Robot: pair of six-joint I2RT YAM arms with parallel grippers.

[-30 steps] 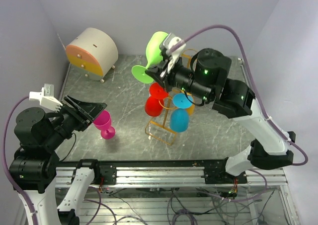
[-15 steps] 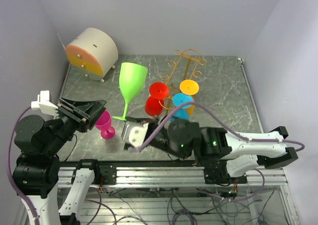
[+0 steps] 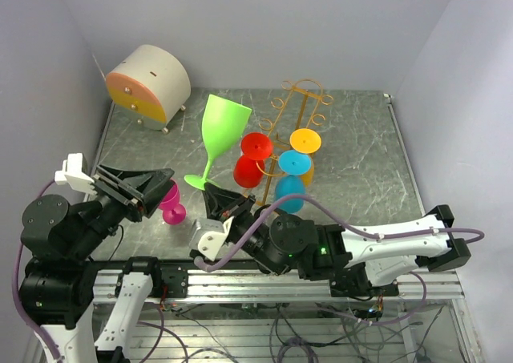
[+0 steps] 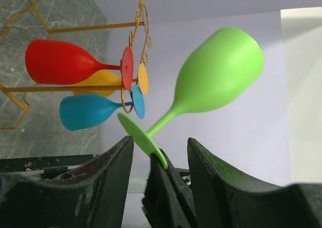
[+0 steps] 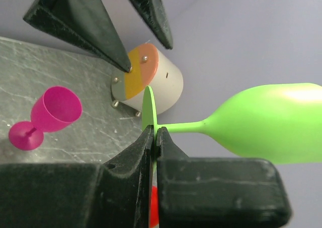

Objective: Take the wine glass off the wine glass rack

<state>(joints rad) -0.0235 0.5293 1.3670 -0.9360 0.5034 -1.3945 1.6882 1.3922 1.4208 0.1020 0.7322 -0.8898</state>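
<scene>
My right gripper (image 3: 210, 193) is shut on the edge of the foot of a lime-green wine glass (image 3: 222, 125), held upright and tilted in the air left of the golden wire rack (image 3: 301, 82). In the right wrist view the fingers (image 5: 155, 132) pinch the thin foot, with the bowl (image 5: 271, 121) to the right. My left gripper (image 3: 156, 180) is open and empty, its jaws pointing at the foot (image 4: 142, 137) without touching it. Red, blue and orange glasses (image 3: 256, 147) hang on the rack (image 4: 90, 26).
A pink glass (image 3: 170, 202) stands on the grey table just below the left gripper; it also shows in the right wrist view (image 5: 50, 115). A round cream cabinet with orange drawers (image 3: 149, 82) sits at the back left. Walls close in on three sides.
The right arm swung the green glass from the rack's top down to the near left. The foot has moved closer to the left gripper.
</scene>
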